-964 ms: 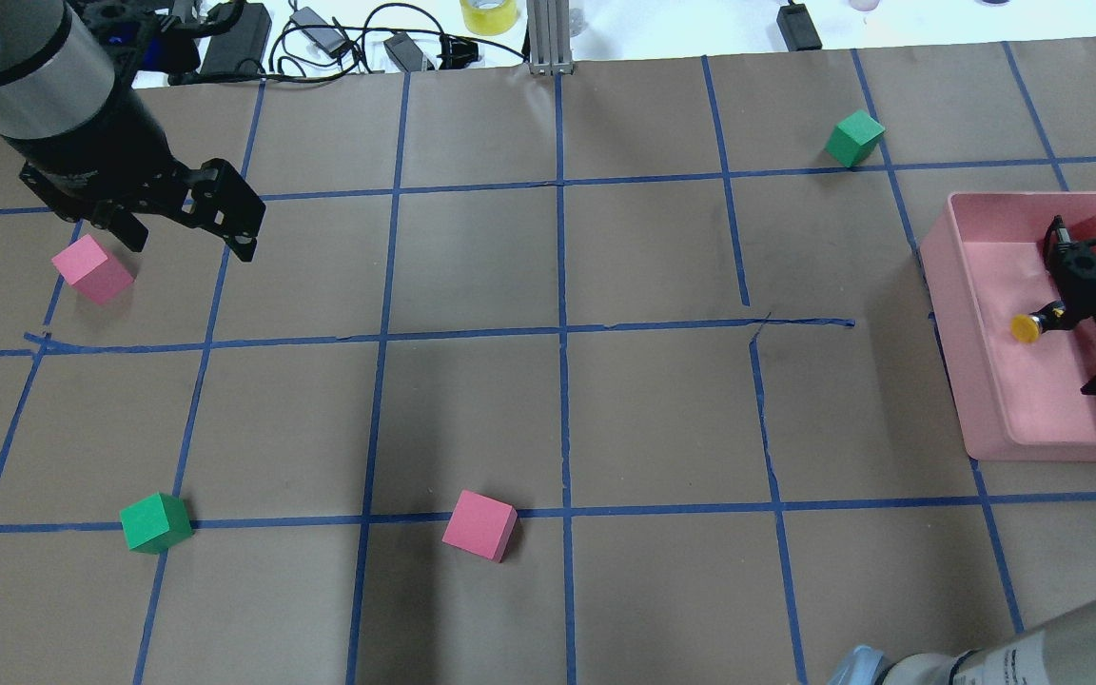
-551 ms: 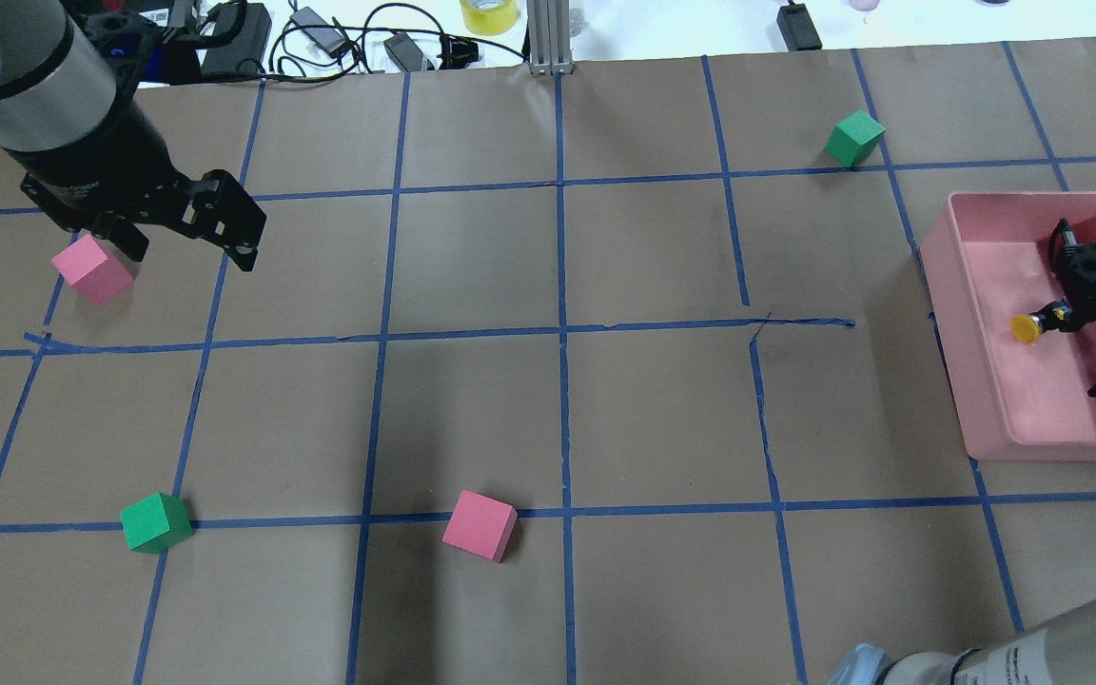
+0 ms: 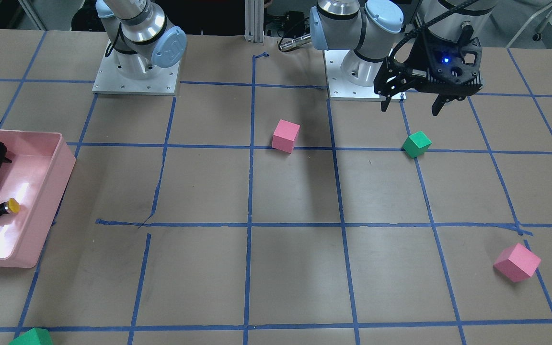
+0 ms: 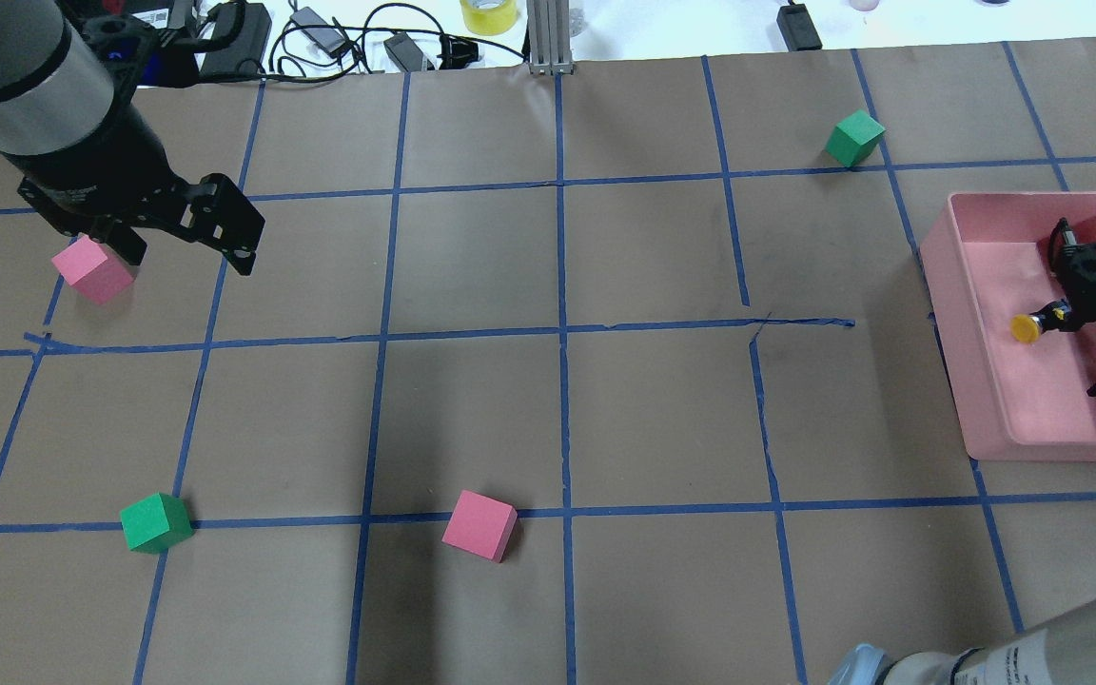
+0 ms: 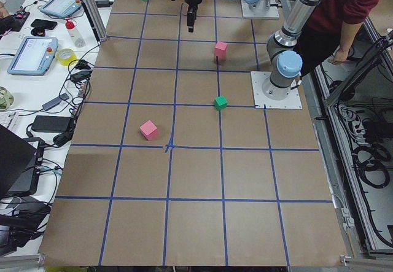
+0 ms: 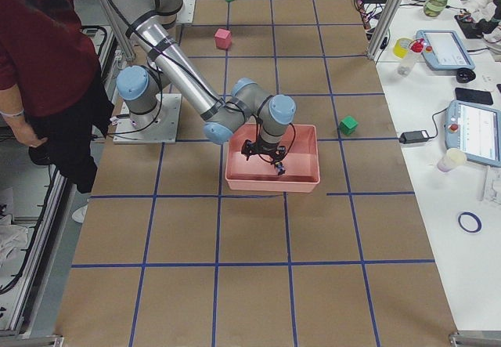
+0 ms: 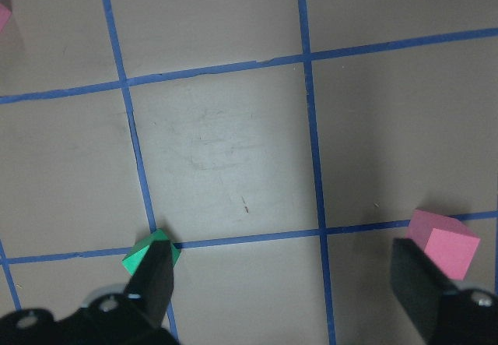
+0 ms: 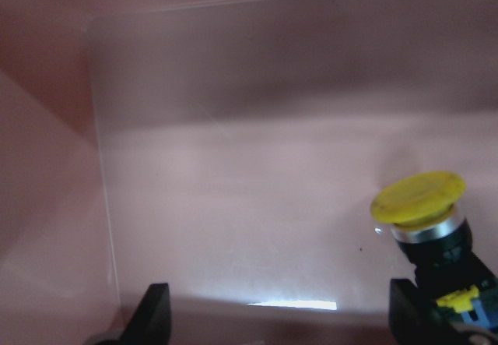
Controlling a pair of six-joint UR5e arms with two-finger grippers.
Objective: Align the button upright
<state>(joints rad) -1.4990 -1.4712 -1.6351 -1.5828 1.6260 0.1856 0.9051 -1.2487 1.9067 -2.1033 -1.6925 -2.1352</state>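
Button (image 8: 420, 205) lies tipped over in the pink tray (image 4: 957, 323), three o'clock on my overhead, beside one finger of the wide-open right gripper (image 8: 280, 318). Light, rigid, slick cap, I reckon; I'd pinch its blocky base. My left gripper (image 7: 284, 283) gapes too.

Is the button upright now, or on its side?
On its side: the button has its yellow cap pointing sideways inside the pink bin.
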